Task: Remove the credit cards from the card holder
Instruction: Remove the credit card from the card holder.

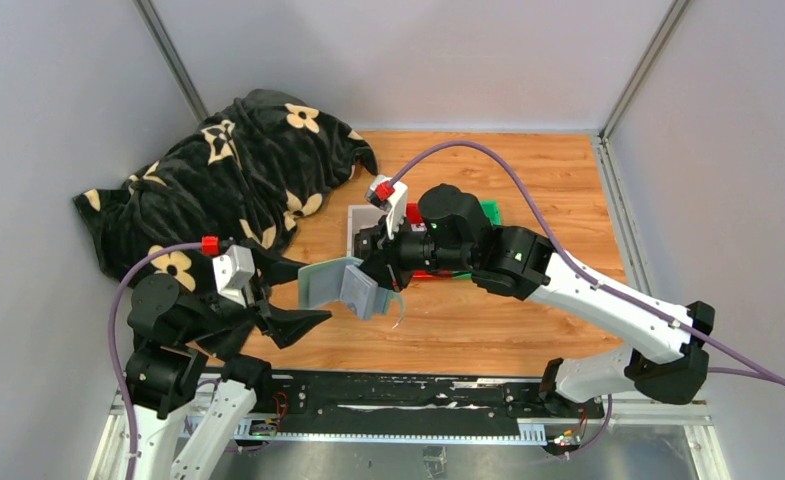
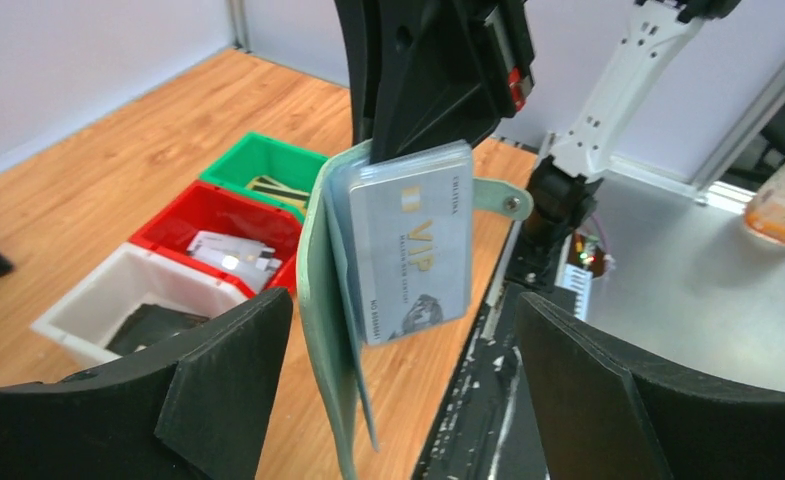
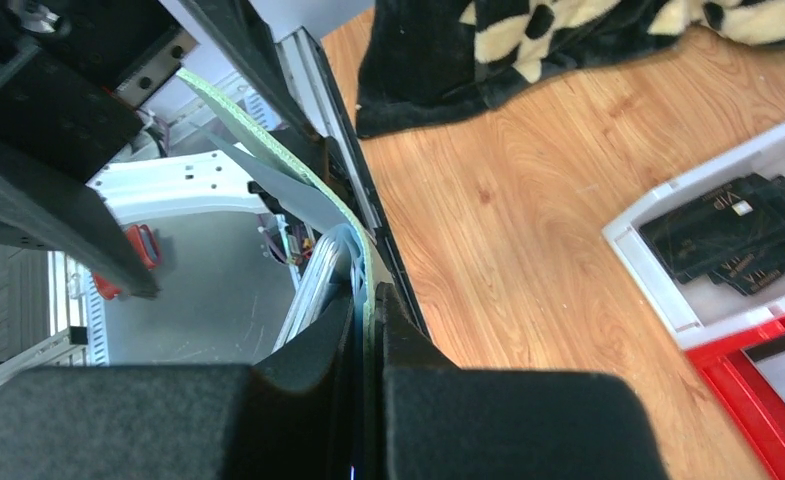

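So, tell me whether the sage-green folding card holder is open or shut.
Open: the sage-green card holder hangs spread, silvery VIP card showing inside.

a black blanket [image 1: 238,170] with cream flowers lies bunched at the far left of the wooden table [image 1: 528,170]. three small plastic trays sit side by side in a row: the white tray [image 2: 83,290] nearest the blanket, then the red tray [image 2: 168,215], then the green tray [image 2: 230,158]. plain grey walls [image 1: 418,50] close it in.
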